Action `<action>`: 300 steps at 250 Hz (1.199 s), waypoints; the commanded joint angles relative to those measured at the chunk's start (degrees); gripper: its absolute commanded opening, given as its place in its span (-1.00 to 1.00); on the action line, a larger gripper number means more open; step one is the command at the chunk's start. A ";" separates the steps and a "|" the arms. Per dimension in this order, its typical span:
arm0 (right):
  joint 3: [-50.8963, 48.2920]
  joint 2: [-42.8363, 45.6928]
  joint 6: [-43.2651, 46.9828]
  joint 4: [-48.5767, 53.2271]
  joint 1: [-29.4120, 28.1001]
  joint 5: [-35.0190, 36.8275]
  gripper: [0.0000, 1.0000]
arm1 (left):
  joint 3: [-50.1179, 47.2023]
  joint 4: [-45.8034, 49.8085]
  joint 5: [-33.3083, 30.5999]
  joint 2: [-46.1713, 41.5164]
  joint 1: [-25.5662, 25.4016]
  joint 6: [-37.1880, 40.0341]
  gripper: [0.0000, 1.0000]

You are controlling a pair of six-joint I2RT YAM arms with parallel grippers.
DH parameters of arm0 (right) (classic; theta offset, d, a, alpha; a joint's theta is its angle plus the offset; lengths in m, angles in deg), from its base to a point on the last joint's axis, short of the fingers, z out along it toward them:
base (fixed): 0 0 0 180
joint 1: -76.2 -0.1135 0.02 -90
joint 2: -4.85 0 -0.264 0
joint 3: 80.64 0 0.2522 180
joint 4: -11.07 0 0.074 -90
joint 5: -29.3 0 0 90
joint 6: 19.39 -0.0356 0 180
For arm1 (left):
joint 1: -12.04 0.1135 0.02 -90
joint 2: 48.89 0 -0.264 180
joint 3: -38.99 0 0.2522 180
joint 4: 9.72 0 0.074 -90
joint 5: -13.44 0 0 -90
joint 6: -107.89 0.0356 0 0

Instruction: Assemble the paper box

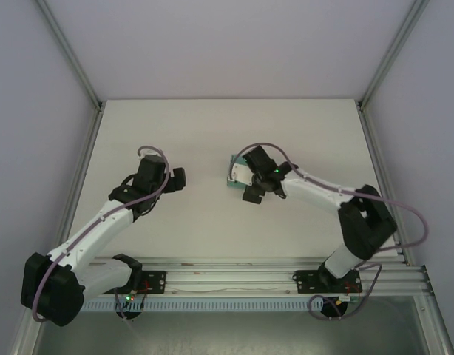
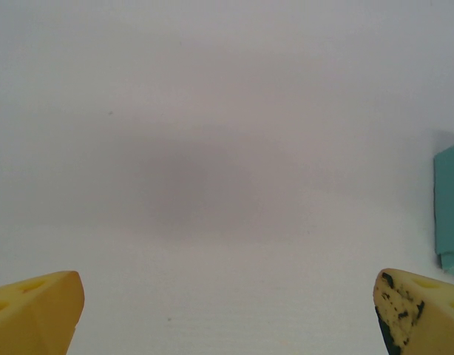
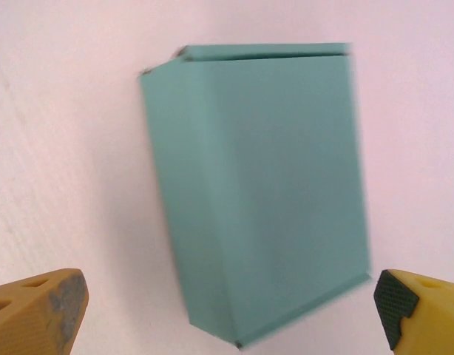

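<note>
The paper box (image 3: pixel 260 192) is folded into a small teal rectangular block and lies flat on the white table (image 1: pixel 212 133), a little right of the middle. In the right wrist view its broad top face is up, 1 narrower side wall shows along its left, and a crease or flap line runs along its far edge; the outline is slightly blurred. From above, the box (image 1: pixel 234 176) is partly hidden under the right arm's head.

The right gripper (image 3: pixel 228 303) hangs just over the box's near end with its jaws wide apart. Its 2 yellow fingers (image 3: pixel 42 310) sit at the lower corners of the view, 1 on each side of the box, and neither appears to touch the card. In the top view this gripper (image 1: pixel 245 176) sits right over the box.

The left gripper (image 1: pixel 166 166) is well apart from the box, to the left, above bare table. Its jaws are also spread wide and hold nothing (image 2: pixel 227 310). A strip of the teal box (image 2: pixel 450 200) shows at the right edge of the left wrist view
</note>
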 commanded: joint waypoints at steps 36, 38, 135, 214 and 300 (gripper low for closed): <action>-7.22 15.09 -35.49 -12.68 14.56 5.94 1.00 | -4.47 -10.69 -3.44 0.65 11.26 -0.41 1.00; -7.63 15.58 -36.78 -12.90 15.36 5.72 1.00 | -4.83 -11.23 -3.46 0.66 11.77 -0.12 1.00; -32.50 13.99 -52.68 -47.19 36.29 4.15 1.00 | -22.34 -54.18 -10.60 8.50 20.69 13.36 0.99; -37.86 -0.21 -51.62 -73.60 37.85 6.60 1.00 | -27.17 -81.39 -0.93 21.97 21.92 18.16 1.00; -36.09 1.77 -52.26 -66.55 38.26 7.03 1.00 | -24.76 -80.95 0.55 26.16 20.71 20.51 1.00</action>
